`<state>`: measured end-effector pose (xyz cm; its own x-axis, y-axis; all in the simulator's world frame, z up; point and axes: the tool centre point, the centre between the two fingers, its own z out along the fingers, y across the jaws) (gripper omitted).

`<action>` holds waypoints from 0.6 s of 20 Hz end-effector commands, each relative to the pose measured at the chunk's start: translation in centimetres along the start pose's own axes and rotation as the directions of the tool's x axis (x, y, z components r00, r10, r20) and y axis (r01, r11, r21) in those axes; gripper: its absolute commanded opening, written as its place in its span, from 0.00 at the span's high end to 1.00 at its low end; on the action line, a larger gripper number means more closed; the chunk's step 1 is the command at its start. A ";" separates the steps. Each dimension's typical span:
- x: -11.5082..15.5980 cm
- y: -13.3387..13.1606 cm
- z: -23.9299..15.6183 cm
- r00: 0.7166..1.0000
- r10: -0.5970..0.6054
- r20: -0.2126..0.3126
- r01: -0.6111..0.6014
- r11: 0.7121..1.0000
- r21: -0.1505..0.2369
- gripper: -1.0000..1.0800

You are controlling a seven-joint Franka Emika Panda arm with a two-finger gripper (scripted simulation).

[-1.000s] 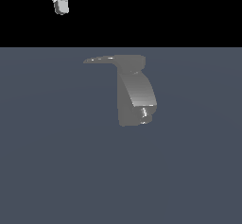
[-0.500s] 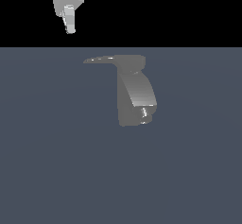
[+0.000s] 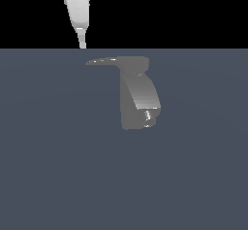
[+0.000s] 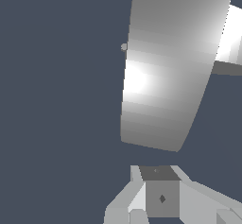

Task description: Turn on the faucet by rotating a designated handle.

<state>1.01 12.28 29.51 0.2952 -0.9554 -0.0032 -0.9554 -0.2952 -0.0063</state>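
Your arm (image 3: 76,3) was plain glossy white, tapering to pale grey fingers (image 3: 82,42). In the wrist view you saw blocky grey finger bases carrying one small dark diamond mark (image 4: 162,199).

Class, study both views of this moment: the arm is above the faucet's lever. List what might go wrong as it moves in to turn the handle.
1. The gripper hangs just above the tip of the thin handle; a slight offset might make it slide off that narrow end.
2. Descending straight down may press on the blade rather than rotate it.
3. In the wrist view the faucet runs out of the frame, so judging clearance is hard.
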 end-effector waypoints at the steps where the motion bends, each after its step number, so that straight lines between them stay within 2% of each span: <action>1: 0.8 -1.3 0.9 0.998 0.059 -0.002 -0.059 0.998 -0.001 1.00; 12: 4.0 -5.3 4.0 0.968 0.252 -0.006 -0.252 0.968 -0.004 1.00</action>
<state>6.76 10.31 25.88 0.0667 -0.9978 0.0007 -0.9978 -0.0667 -0.0005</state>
